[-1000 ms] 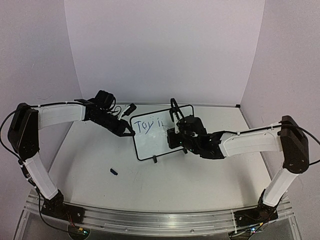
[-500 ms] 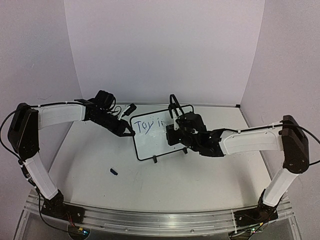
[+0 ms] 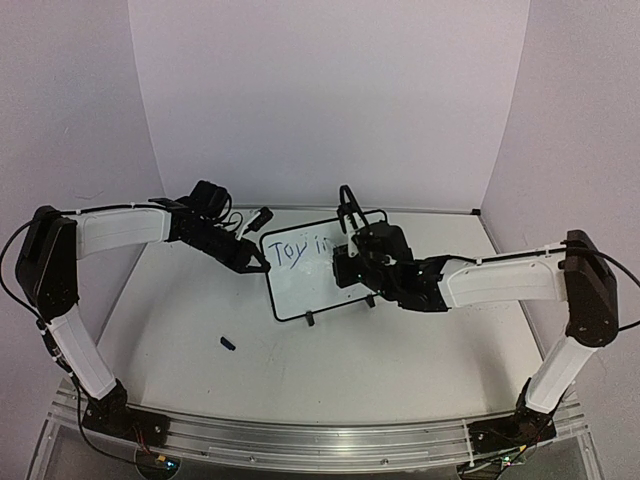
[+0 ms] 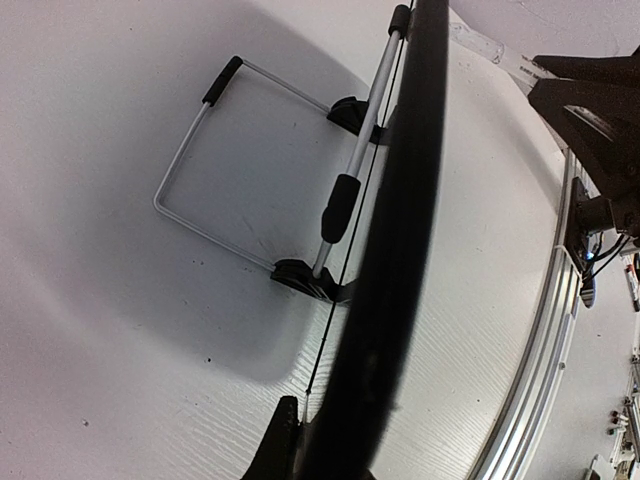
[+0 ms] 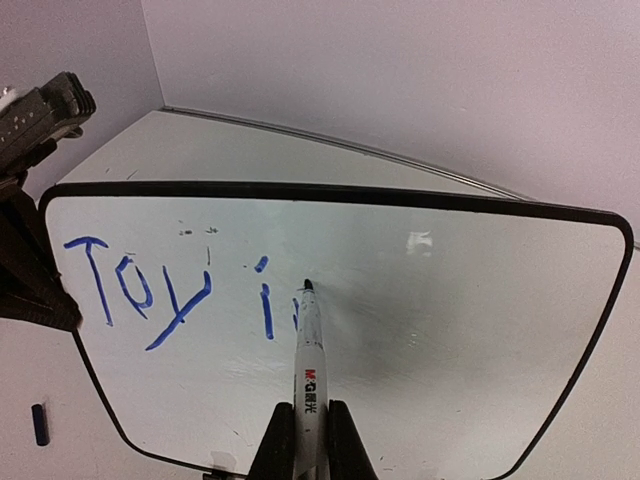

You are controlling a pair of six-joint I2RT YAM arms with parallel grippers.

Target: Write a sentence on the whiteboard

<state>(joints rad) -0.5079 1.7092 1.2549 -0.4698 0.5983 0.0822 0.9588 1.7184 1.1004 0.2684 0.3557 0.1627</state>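
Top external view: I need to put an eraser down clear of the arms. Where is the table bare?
Bare: the front strip of table between the feet of the whiteboard and the arm bases, except a small blue piece left of centre. Crowded: mid-table, where the left claw grips the whiteboard's left edge and the right claw holds a marker to it.

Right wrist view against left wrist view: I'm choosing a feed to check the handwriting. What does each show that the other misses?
Only the right wrist view shows the front of the whiteboard, blue lettering reading "Toy i", and the marker in the right gripper, tip at the board. Only the left wrist view shows the board's back, with its wire stand and black feet. Both show the board's black frame and the white table.
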